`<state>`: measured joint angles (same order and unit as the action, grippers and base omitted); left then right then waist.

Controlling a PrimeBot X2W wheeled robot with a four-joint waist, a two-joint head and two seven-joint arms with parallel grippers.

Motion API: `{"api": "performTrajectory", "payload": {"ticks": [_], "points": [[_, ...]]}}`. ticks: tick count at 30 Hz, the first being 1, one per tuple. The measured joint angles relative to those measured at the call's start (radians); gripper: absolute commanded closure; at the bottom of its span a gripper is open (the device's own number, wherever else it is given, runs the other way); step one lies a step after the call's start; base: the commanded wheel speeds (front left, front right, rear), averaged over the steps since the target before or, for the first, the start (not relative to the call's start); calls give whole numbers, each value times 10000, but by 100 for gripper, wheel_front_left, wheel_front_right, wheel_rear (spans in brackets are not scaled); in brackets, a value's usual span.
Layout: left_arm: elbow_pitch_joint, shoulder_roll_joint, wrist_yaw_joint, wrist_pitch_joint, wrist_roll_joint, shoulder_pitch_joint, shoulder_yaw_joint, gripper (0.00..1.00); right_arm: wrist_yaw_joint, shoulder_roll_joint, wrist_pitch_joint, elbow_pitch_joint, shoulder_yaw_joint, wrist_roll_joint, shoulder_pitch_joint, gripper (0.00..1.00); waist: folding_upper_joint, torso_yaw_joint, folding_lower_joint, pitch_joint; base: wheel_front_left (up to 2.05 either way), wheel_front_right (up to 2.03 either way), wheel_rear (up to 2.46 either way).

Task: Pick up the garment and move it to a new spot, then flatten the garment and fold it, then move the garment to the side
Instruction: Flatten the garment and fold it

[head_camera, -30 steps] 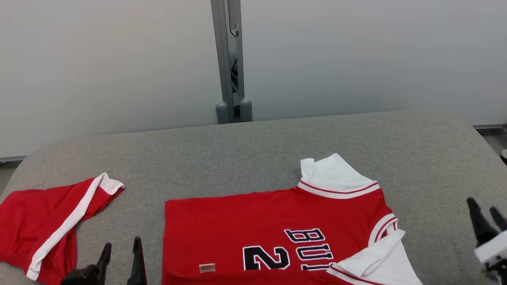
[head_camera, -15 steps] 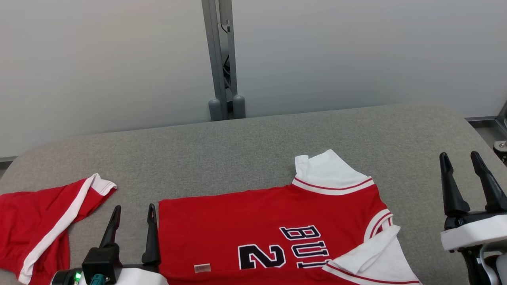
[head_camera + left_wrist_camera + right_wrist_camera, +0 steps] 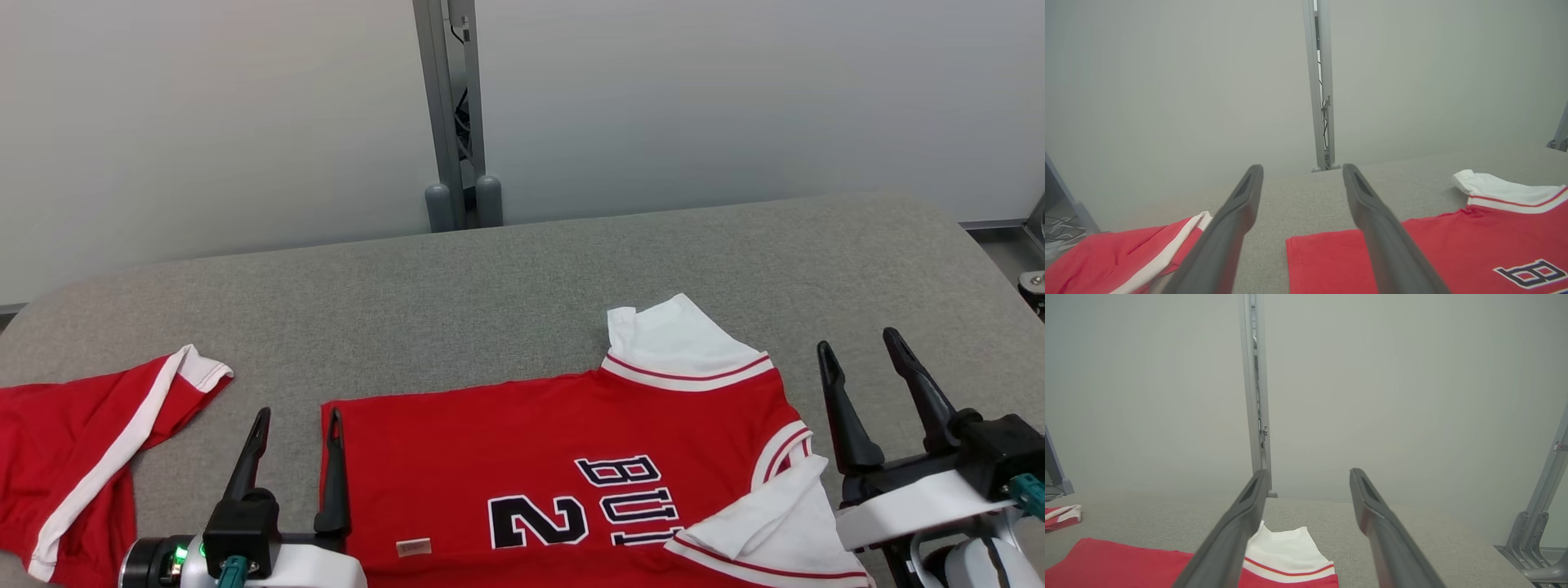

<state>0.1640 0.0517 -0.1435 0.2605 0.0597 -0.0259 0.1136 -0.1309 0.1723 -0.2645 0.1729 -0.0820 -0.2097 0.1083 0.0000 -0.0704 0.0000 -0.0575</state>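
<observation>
A red jersey (image 3: 522,441) lies spread flat on a grey fabric-covered table (image 3: 490,286), between the robot's 2 grippers. It carries dark letters and a numeral 2, both outlined in white, and has 2 white sleeves trimmed with red stripes.

The left gripper (image 3: 297,413) sits at the jersey's straight red edge. Its 2 long dark fingers stand apart and point away from the robot, with nothing between them but bare table. Its finger nearer the jersey overlaps the corner of that red edge; whether it touches the cloth cannot be told. On the outer side of this gripper, near it but apart, lies a second red garment (image 3: 73,449) with a white stripe, somewhat rumpled.

The right gripper (image 3: 858,340) is on the jersey's other side, just beside the sleeves. Its 2 fingers are spread wide and hold nothing. The far sleeve (image 3: 678,339) lies about level with its fingertips, on their inner side. The near sleeve (image 3: 767,523) lies folded over the jersey, just inward of the gripper's base. In the right wrist view the far sleeve shows beneath the inner finger (image 3: 1237,531).

Beyond both grippers' fingertips the table ends at a pale wall (image 3: 204,122) split by a grey metal post (image 3: 453,122).
</observation>
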Motion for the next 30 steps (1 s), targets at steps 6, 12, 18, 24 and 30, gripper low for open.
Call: {"api": "performTrajectory", "payload": {"ticks": [6,12,18,24,30], "points": [[75,-19,-221,0,-109,73,151,0,0,-458,0,94,-94,487,0,0,0,50,0,206,0,0,0],[159,-25,-355,0,75,148,301,0,0,-566,0,192,-196,617,4,0,0,94,0,280,0,0,0],[270,-25,-351,-2,211,149,339,0,0,-550,0,483,-69,581,22,0,0,116,0,288,0,0,0],[504,-21,-146,-2,339,177,267,0,0,-600,0,464,-125,604,59,0,0,46,0,458,0,0,0],[1927,422,744,12,481,1031,-6,0,0,-602,0,458,-153,629,115,0,0,-53,0,859,0,0,0]]}}
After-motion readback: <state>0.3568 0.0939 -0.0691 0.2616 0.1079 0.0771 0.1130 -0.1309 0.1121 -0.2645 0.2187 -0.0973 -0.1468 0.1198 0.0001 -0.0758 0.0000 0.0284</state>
